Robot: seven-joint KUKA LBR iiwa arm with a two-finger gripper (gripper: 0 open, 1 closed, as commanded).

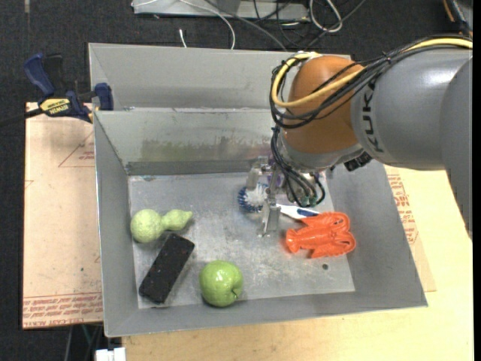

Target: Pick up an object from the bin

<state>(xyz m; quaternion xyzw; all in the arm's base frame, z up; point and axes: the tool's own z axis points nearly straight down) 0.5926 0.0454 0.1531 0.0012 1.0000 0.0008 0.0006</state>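
Five loose things: a blue-and-white brush (299, 212), an orange toy lobster (322, 235), a green gourd (158, 224), a black block (167, 268) and a green apple (221, 283).
Surface: the scuffed grey floor of the metal bin (113, 224), with sloping walls.
Room: dark floor behind and at the left; cables (301, 6) trail past the bin at 12 o'clock.
Brush, place: just toward 1 o'clock from the floor's middle, under the gripper (267, 224).
Brush, long axis: roughly 9 to 3 o'clock; blue bristle head points to 9, handle end near the lobster.
Gripper: hangs low over the brush's middle; I cannot tell whether it is parted or closed.
Lobster: 3 o'clock.
Gourd: 9 o'clock.
Block: 8 o'clock, just beside the gourd.
Apple: 7 o'clock.
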